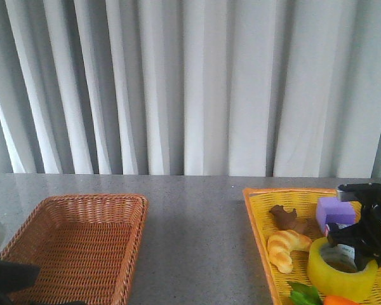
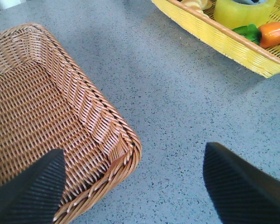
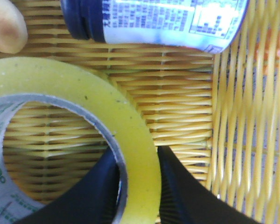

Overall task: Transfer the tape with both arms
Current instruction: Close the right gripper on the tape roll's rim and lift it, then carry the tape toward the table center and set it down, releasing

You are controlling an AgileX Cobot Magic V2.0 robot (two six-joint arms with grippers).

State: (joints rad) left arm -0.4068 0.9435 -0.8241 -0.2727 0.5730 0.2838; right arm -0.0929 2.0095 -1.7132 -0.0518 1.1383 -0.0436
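The yellow tape roll lies in the yellow wicker tray at the right, beside a croissant. My right gripper is down on it. In the right wrist view the gripper is shut on the roll's wall, one finger inside the white printed core and one outside. My left gripper is open and empty, high by the near corner of the brown wicker basket. The tape also shows far off in the left wrist view.
The brown basket stands at the left. The tray also holds a croissant, a brown piece, a purple block, a carrot with green leaves, and a blue-and-white printed can lying close beside the tape. Grey tabletop lies between basket and tray.
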